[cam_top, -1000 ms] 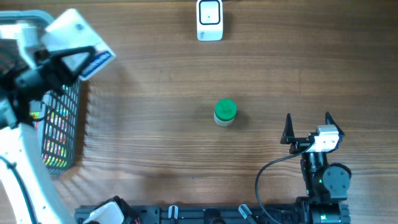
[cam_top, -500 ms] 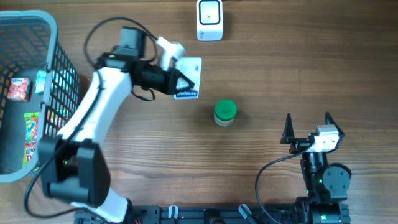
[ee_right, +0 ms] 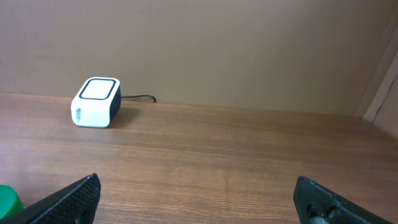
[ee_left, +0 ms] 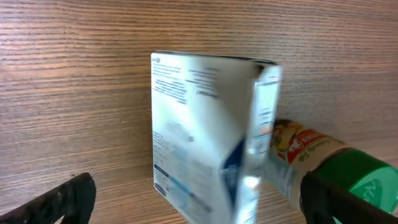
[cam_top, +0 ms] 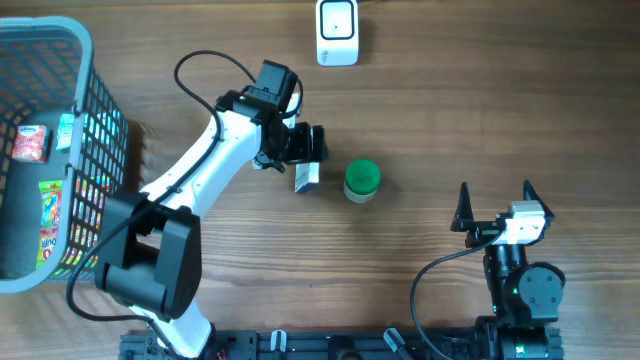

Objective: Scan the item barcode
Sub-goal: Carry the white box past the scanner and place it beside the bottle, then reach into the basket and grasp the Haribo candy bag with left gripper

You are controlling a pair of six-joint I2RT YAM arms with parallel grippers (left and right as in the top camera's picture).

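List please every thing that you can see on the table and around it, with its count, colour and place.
table: one, brown wood, under everything
basket: one, grey mesh, left edge of table
snack packets: several, red, green, yellow, inside basket
barcode scanner: one, white, far middle of table
carton: one, white and blue, table centre, beside jar
jar: one, green lid, table centre
left fingers: two, black, open, at carton
right fingers: two, black, open, near right side

Surface [cam_top: 520, 90]: brown wood, grain running side to side, evenly lit. Wall [ee_right: 217, 50]: plain matte tan, rising at the surface's far edge ahead of the right gripper [ee_right: 198, 199]. Paler panel [ee_right: 382, 81] to that gripper's right.
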